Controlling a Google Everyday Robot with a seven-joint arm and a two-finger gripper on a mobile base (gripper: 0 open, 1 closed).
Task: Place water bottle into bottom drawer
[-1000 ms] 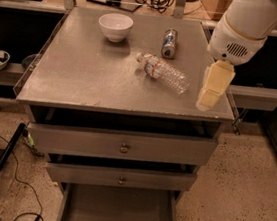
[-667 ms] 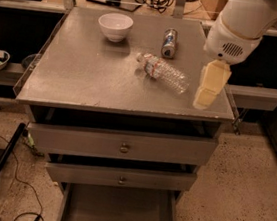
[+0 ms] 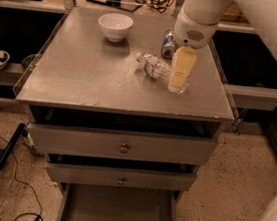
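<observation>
Gripper (image 3: 177, 83) is hanging tip-down over the right-centre of the tabletop (image 3: 87, 78), and its tip covers the base end of the bottle (image 3: 155, 66). I only see it edge-on as one cream slab, so I can't tell whether it's spread or closed, or whether it's touching the plastic.

Bottle is on its side on the top. The cap points toward the far left and the base toward the near right, so the long axis runs diagonally across the view. Most of the body, label and cap stick out to the left of the gripper, which means the gripper is at one end and not over the middle.

My read is that the grasp depends on that offset. I'd want to shift a bit left along the axis toward the label and close across the narrow width, not along the length.

Can (image 3: 168, 44) is just behind the gripper and near the bottle, not clearly touching it. Bowl (image 3: 115, 26) is well apart at the far left.

Bottom drawer (image 3: 116, 211) is pulled out below the two knobbed fronts with its floor bare, toward the front edge from the bottle.
</observation>
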